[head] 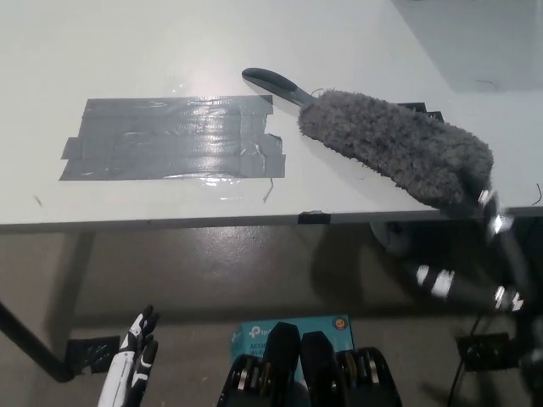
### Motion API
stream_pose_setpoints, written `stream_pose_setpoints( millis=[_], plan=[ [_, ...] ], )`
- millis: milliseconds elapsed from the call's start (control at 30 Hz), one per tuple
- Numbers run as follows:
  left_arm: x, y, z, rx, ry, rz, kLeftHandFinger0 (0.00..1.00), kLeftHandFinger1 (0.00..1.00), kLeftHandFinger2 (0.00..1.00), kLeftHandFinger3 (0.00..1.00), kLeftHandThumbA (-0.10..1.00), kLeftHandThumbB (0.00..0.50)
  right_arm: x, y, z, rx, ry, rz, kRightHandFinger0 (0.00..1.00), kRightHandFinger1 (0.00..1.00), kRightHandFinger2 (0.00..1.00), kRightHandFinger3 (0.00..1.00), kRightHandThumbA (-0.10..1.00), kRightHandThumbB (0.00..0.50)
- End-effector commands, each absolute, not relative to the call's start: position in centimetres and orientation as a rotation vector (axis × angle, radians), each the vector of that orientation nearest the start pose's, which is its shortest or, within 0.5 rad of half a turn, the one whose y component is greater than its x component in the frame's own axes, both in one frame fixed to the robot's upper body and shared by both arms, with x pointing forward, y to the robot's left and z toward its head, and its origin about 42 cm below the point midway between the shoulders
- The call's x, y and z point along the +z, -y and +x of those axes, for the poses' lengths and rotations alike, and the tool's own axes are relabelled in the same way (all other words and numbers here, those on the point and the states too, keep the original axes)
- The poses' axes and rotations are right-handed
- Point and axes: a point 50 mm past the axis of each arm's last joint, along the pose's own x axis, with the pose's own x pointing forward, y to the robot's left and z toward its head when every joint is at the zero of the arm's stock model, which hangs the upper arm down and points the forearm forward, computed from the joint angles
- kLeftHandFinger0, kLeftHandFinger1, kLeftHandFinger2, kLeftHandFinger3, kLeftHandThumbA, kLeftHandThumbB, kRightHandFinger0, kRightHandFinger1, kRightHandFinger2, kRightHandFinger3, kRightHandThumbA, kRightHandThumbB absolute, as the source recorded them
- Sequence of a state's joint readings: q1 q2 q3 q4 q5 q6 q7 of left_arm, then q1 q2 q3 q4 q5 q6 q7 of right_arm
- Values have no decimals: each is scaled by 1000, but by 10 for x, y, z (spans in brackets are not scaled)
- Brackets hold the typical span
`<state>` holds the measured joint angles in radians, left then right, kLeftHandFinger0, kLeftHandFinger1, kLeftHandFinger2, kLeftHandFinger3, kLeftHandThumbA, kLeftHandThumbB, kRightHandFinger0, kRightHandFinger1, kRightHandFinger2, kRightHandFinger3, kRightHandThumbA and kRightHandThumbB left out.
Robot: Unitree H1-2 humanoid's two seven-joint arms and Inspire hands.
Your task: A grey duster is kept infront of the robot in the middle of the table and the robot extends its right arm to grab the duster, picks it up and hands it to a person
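Observation:
A grey duster [394, 146] lies on the white table [102, 51], right of the middle. Its fluffy head points to the lower right and its dark handle [276, 85] points to the upper left. My black right arm [462, 290] comes up from the bottom right, blurred. My right hand [477, 193] is at the fluffy head's right end near the table's front edge; the blur hides whether it touches the duster. My white left hand [136, 354] hangs open at the lower left, below the table.
A patch of grey tape [174, 137] covers the table left of the duster. The table's front edge [170, 224] runs across the middle of the picture. A teal box [293, 332] sits on the floor below.

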<state>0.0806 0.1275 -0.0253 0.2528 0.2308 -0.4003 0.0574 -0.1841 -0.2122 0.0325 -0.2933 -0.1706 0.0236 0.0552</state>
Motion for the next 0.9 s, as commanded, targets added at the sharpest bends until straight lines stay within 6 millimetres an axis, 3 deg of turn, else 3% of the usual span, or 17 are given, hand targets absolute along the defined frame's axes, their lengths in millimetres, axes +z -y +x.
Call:
stream_pose_setpoints(
  millis=[0, 33, 100, 267, 400, 533, 667, 867],
  plan=[
    [44, -256, 243, -40, 150, 361, 1000, 1000, 1000, 1000, 1000, 257, 291, 252, 370, -4, 426, -692, 1000, 1000, 1000, 1000, 1000, 356],
    [45, -256, 243, -39, 150, 361, 1000, 1000, 1000, 1000, 1000, 258, 295, 251, 376, -7, 426, -711, 1000, 1000, 1000, 1000, 1000, 355],
    [45, -256, 244, -38, 154, 368, 1000, 1000, 1000, 1000, 1000, 254, 323, 244, 415, 12, 372, -808, 1000, 1000, 1000, 1000, 1000, 360],
    [46, -256, 246, -29, 162, 363, 1000, 1000, 1000, 1000, 1000, 251, 351, 223, 472, 40, 270, -907, 1000, 1000, 1000, 1000, 1000, 401],
    [47, -255, 245, -31, 159, 359, 1000, 1000, 1000, 1000, 1000, 264, 349, 213, 517, 56, 155, -975, 1000, 1000, 1000, 1000, 1000, 451],
    [49, -253, 248, -32, 163, 361, 1000, 1000, 1000, 1000, 1000, 270, 339, 205, 554, 84, 11, -1030, 1000, 1000, 1000, 1000, 1000, 462],
    [51, -252, 250, -39, 163, 361, 1000, 1000, 1000, 1000, 1000, 274, 326, 202, 578, 123, -111, -1064, 1000, 1000, 1000, 1000, 1000, 498],
    [53, -251, 251, -47, 161, 363, 1000, 1000, 1000, 1000, 1000, 274, 310, 196, 587, 176, -225, -1101, 1000, 1000, 1000, 1000, 1000, 500]
  ],
)
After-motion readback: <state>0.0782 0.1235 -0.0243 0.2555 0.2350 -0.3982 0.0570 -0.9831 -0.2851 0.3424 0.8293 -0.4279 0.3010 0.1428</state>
